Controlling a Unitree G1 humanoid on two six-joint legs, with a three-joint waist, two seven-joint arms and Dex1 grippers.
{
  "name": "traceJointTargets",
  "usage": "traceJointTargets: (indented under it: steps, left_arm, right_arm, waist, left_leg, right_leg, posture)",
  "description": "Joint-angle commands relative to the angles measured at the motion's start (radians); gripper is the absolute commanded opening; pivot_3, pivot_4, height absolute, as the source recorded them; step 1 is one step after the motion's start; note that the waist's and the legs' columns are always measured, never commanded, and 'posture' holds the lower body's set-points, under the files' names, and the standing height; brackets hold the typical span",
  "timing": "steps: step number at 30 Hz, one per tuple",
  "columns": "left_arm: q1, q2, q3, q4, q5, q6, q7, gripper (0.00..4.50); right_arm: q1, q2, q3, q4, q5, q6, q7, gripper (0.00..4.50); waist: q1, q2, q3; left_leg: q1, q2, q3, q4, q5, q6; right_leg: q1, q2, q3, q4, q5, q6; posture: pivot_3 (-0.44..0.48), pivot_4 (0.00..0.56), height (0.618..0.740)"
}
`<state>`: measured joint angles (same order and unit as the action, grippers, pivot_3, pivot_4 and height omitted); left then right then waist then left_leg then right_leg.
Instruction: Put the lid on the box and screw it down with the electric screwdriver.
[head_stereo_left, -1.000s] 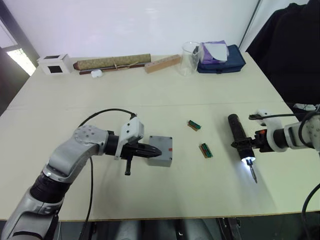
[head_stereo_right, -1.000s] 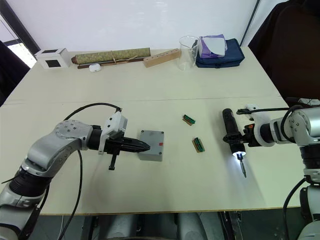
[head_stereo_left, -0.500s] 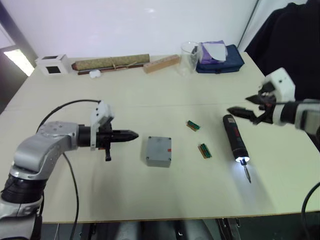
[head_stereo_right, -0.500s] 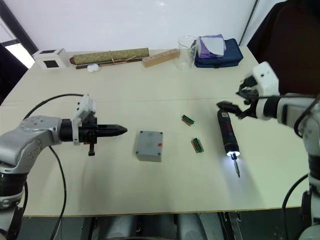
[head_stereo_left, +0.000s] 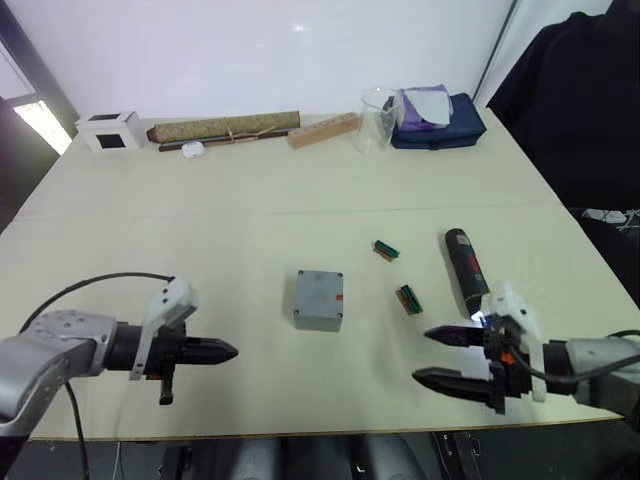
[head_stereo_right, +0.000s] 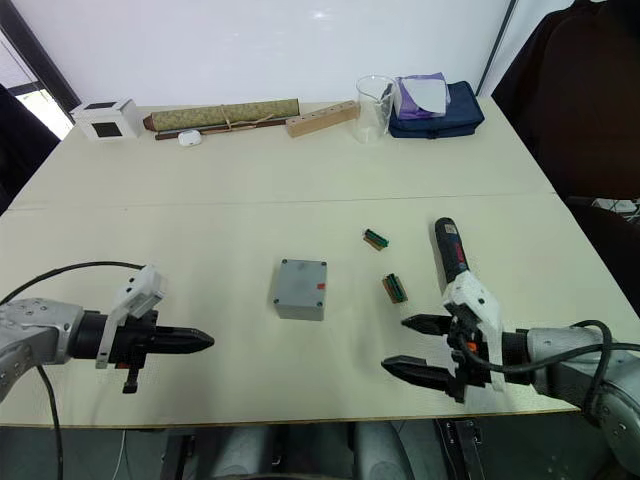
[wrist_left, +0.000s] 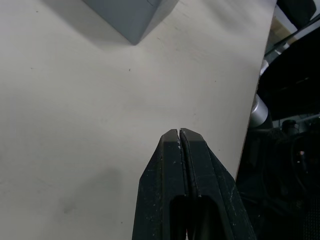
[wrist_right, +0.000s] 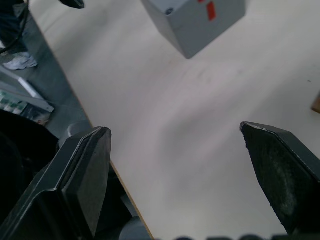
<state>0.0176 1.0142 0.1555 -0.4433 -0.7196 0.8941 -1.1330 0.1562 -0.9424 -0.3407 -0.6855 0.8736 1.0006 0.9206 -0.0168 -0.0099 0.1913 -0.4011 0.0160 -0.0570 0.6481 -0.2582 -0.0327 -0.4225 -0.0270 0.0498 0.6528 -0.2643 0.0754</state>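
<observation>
The grey box (head_stereo_left: 316, 320) rests in the middle of the table with the lid (head_stereo_left: 320, 291) seated flat on top and a small red mark on its right edge. To its right, the black electric screwdriver (head_stereo_left: 463, 270) lies flat on the table, held by nothing; its bit end points toward the front edge and is hidden behind my right wrist. My left gripper (head_stereo_left: 228, 351) is shut and empty, well to the front left of the box, pointing right. My right gripper (head_stereo_left: 425, 355) hangs open and empty near the front edge, just in front of the screwdriver. The right wrist view shows the box (wrist_right: 200, 22) beyond the open fingers.
Two small green-and-brown pieces (head_stereo_left: 386, 249) (head_stereo_left: 409, 299) lie between box and screwdriver. Along the far edge stand a white cube (head_stereo_left: 110, 130), a long brown roll (head_stereo_left: 225, 127), a wooden block (head_stereo_left: 325, 128), a clear beaker (head_stereo_left: 378, 115) and a blue pouch (head_stereo_left: 440, 115).
The right gripper left the screwdriver, which still lies on the table, and drew back open to the front edge. The left gripper left the box and retreated to the front left, shut.
</observation>
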Motion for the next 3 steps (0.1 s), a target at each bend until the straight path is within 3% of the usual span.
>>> traceJointTargets:
  steps: [1,3]
  left_arm:
    - [-0.002,-0.024,0.017,-0.048,-0.058,0.034,0.031,0.00]
    - [-0.002,-0.036,0.025,-0.054,-0.074,0.041,0.045,0.00]
  right_arm:
    - [-0.001,-0.023,0.018,0.004,-0.023,-0.059,0.035,4.46]
    - [0.009,-0.019,0.025,-0.005,-0.023,-0.072,0.036,4.46]
  waist:
    - [0.001,0.000,0.000]
    - [0.002,0.000,0.000]
  left_leg:
    - [0.000,0.000,0.000,0.000,0.000,0.000]
    - [0.000,0.000,0.000,0.000,0.000,0.000]
  right_leg:
    - [0.000,0.000,0.000,0.000,0.000,0.000]
    - [0.000,0.000,0.000,0.000,0.000,0.000]
  posture:
    - [0.000,0.150,0.740]
    - [0.000,0.150,0.740]
